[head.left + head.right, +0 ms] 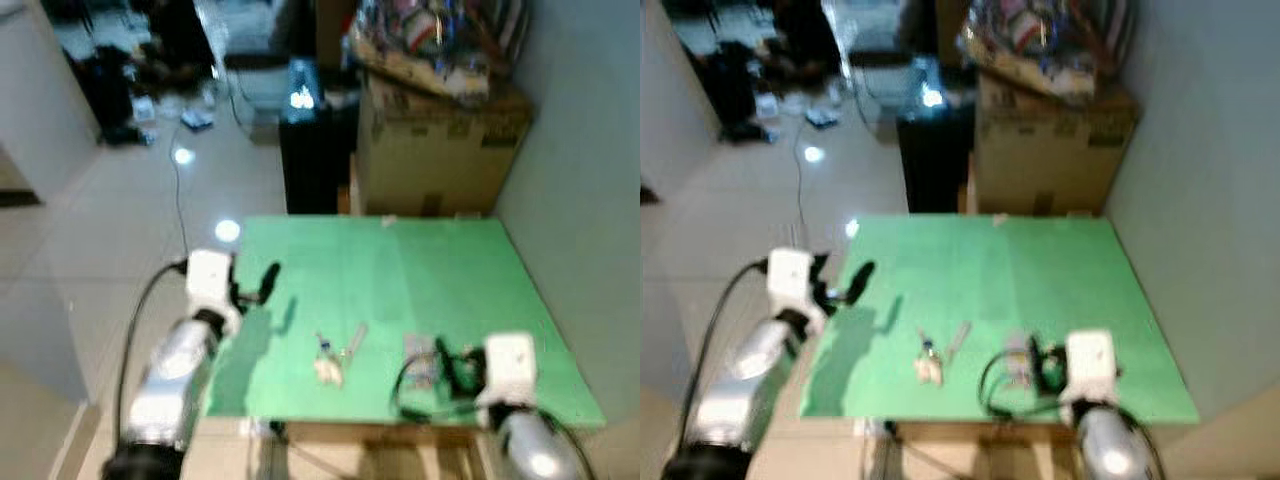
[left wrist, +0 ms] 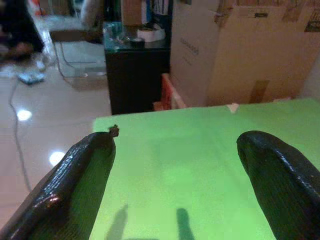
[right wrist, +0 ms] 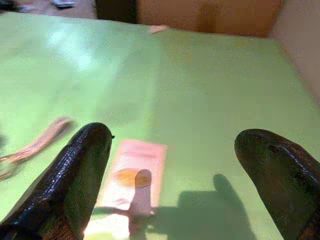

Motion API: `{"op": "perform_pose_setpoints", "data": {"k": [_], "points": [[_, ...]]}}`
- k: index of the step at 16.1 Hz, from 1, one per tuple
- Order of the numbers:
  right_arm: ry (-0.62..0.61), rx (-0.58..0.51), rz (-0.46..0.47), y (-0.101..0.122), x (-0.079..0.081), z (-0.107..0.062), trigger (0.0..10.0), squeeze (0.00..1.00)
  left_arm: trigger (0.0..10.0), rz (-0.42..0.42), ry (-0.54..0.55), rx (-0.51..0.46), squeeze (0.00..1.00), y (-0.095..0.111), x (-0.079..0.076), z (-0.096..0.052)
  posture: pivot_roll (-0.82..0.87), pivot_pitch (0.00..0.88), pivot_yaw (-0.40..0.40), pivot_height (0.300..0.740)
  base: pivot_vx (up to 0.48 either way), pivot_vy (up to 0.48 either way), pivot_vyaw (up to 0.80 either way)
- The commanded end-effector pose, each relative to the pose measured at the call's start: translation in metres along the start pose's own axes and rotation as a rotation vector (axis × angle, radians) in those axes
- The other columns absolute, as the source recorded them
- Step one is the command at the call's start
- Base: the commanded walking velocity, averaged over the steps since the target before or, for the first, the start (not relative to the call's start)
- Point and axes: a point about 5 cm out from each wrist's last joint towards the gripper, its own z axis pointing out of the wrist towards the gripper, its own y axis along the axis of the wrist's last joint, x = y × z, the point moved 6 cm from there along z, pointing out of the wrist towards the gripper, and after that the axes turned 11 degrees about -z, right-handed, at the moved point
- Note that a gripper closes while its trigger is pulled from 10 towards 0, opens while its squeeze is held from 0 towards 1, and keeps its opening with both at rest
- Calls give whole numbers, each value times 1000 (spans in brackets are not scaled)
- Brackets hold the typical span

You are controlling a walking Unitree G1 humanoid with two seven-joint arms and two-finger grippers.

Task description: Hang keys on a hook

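Green table: right claw wide open above a pale card.

Green table carries keys and a pale card

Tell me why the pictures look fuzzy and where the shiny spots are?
Both eye views are soft and blurry, so the keys look smudged; lamp glare makes bright spots on the floor. The left wrist view shows finger shadows on the green table. The right wrist view shows shadows too, across a card.
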Motion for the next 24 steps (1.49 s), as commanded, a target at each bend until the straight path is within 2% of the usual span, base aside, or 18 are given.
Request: {"op": "perform_pose_setpoints", "data": {"k": [1, 2, 4, 5, 7, 11, 14, 17, 20, 22, 24], "points": [[13, -1, -3, -2, 3, 0, 10000, 0, 10000, 86, -145, 4, 0, 4, -27, 2, -87, 63, 68, 740, 0, 0, 0], [25, 21, -16, -11, 5, -1, 10000, 0, 10000, 137, -280, 46, 0, -3, -48, -2, -79, 92, 82, 740, 0, 0, 0], [57, 49, -45, -25, 9, -3, 10000, 0, 10000, 207, -477, 121, 0, -17, -73, -18, -68, 129, 100, 740, 0, 0, 0], [52, 58, -42, -28, 8, -2, 10000, 0, 10000, 232, -520, 138, 0, -20, -78, -23, -57, 146, 110, 740, 0, 0, 0], [42, 62, -43, -28, 8, 0, 10000, 0, 10000, 201, -547, 154, 0, -16, -81, -26, -54, 165, 125, 740, 0, 0, 0], [41, 31, -121, -21, 2, 9, 10000, 0, 10000, 74, -520, 173, 0, -9, -80, -31, -45, 194, 140, 740, 0, 0, 0], [34, 21, -154, -17, -11, 13, 10000, 0, 10000, 1, -465, 190, 0, -14, -74, -36, -44, 208, 122, 740, 0, 0, 0], [54, 19, -172, -17, -12, 16, 10000, 0, 10000, -20, -445, 195, 0, -15, -79, -41, -38, 218, 104, 740, 0, 0, 0], [86, 22, -174, -18, -8, 18, 10000, 0, 10000, -28, -420, 194, 0, -15, -76, -43, -25, 220, 95, 740, 0, 0, 0], [175, -21, -234, -9, 2, 12, 10000, 0, 10000, -34, -401, 187, 0, -11, -75, -45, -25, 218, 89, 740, 0, 0, 0], [209, -37, -255, -8, 7, 7, 10000, 0, 10000, -35, -401, 180, 0, -11, -78, -45, -32, 215, 84, 740, 0, 0, 0]]}}
